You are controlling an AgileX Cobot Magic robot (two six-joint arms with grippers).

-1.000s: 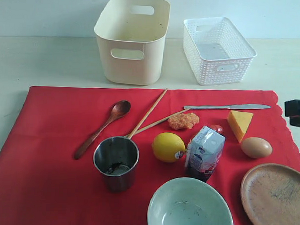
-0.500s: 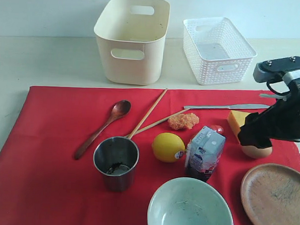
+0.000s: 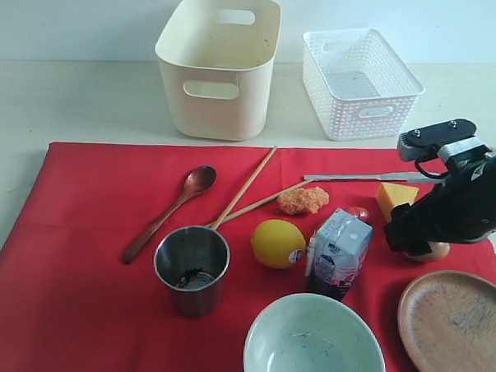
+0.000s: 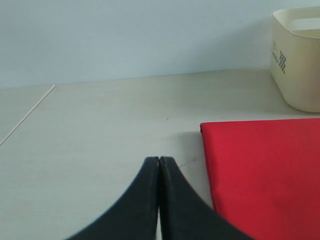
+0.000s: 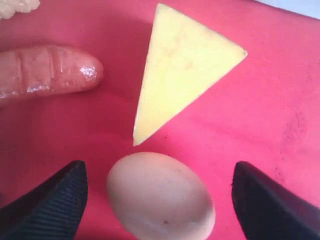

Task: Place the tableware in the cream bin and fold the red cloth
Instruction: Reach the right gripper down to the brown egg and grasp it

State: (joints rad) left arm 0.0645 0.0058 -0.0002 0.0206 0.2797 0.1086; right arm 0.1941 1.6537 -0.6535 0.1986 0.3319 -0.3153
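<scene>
Right wrist view is showing the right gripper [image 5: 157, 172] standing wide open, with the egg [image 5: 160, 197] sitting between its jaws, apparently untouched. The cheese wedge [image 5: 180, 65] and a sausage [image 5: 47, 70] are lying just beyond. None of these is tableware. The left gripper [image 4: 159, 161] is hanging pressed shut over the bare table [image 4: 100, 125], beside a corner of the red cloth [image 3: 89, 253].

All the tableware is resting on the cloth. The spoon [image 3: 169, 211], chopsticks [image 3: 246, 186] and knife [image 3: 372, 176] are lying toward the far side, the steel cup [image 3: 195, 299] and bowl [image 3: 307, 345] nearer. The plate [image 3: 456, 327] is running out of the picture at the near right. The cream bin [image 3: 234, 119] is standing on bare table beyond the cloth's far edge, beside the lattice basket [image 3: 362, 117].

The knife is probably lying too flat and slick for an easy pinch, so taking it across the handle is looking soundest. Cup and bowl are likely stiff and light, each wanting one wall pinched over the rim, and the bowl is looking breakable. The plate is calling for a rim hold. The cloth is soft and is likely going to sag, so its corners are the places to grasp.

The right gripper is working in a crowded patch among egg, cheese and milk carton [image 3: 338, 248], close to the scalloped edge. The cloth's left side and the strip before the bin are lying open
</scene>
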